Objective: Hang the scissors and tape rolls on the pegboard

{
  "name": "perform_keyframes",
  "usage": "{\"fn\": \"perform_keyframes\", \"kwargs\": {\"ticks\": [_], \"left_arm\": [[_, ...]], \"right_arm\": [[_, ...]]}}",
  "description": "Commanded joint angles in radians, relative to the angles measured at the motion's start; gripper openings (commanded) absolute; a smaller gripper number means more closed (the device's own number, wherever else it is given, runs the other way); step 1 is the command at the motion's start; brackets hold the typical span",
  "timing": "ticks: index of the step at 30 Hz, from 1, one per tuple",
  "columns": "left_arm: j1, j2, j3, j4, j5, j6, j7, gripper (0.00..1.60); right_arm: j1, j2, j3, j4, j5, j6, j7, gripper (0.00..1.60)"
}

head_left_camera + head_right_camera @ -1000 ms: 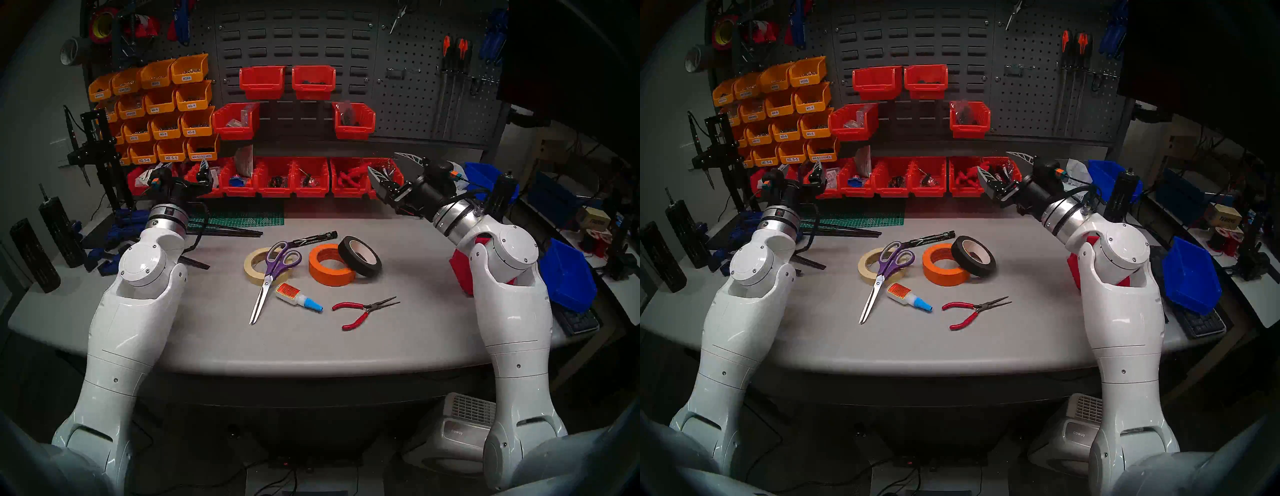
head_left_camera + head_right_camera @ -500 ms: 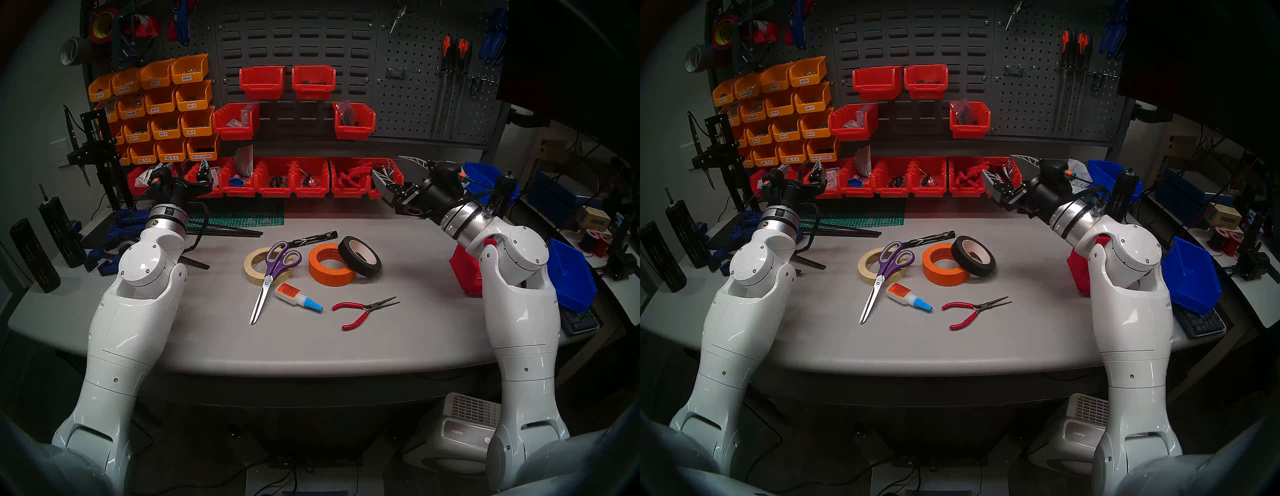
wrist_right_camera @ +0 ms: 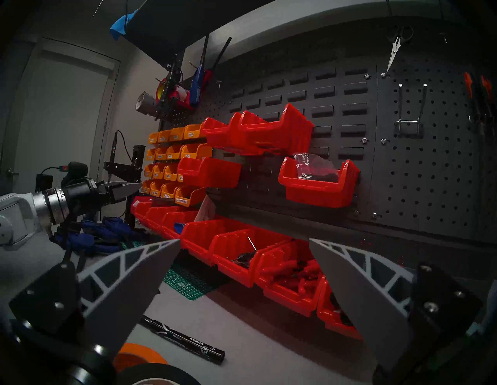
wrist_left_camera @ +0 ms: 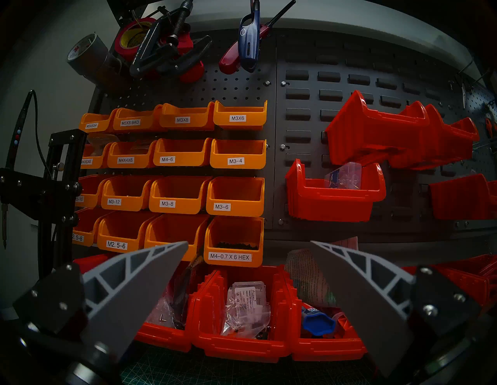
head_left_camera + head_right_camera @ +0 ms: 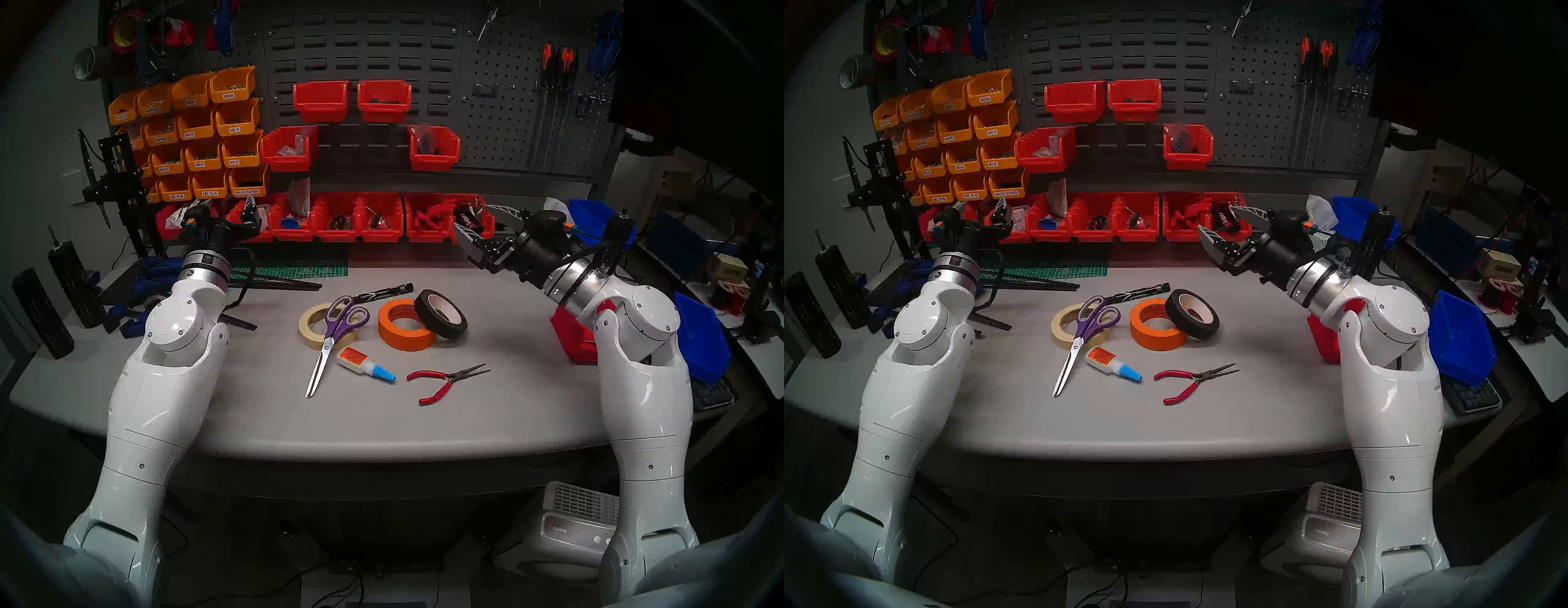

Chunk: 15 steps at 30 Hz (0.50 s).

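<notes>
The purple-handled scissors [image 5: 335,329] lie mid-table, their handles resting on the cream tape roll [image 5: 306,329]. To the right, the orange roll [image 5: 405,339] lies flat with the black roll [image 5: 452,331] leaning on it. My right gripper [image 5: 473,216] hangs open and empty above the table's back right, beyond the rolls; its wrist view catches the orange roll [image 3: 139,355] below. The left gripper [image 4: 248,242] is open and empty, facing the orange bins at back left. The pegboard [image 5: 509,127] stands at back right with a wire hook [image 3: 408,113].
A glue bottle [image 5: 365,363], red pliers [image 5: 445,380] and a black marker [image 5: 384,293] lie around the rolls. Red bins [image 5: 360,216] line the back edge. A red bin [image 5: 570,335] and blue bins [image 5: 695,335] sit by my right arm.
My right gripper has dropped lower and tipped toward the table while its elbow swung outward to the right. The left arm and the objects on the table have not moved.
</notes>
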Motion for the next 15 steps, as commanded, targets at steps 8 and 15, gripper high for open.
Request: {"fn": "perform_keyframes", "kwargs": {"ticks": [8,15], "left_arm": [[-0.032,0.000,-0.007,-0.026,0.001,-0.012,0.002,1.60],[-0.032,0.000,-0.007,-0.027,0.001,-0.012,0.002,1.60]], "right_arm": [[-0.008,-0.001,0.007,-0.033,-0.003,0.025,-0.003,1.60],[-0.025,0.007,0.002,-0.021,-0.012,0.046,-0.002,1.60]]}}
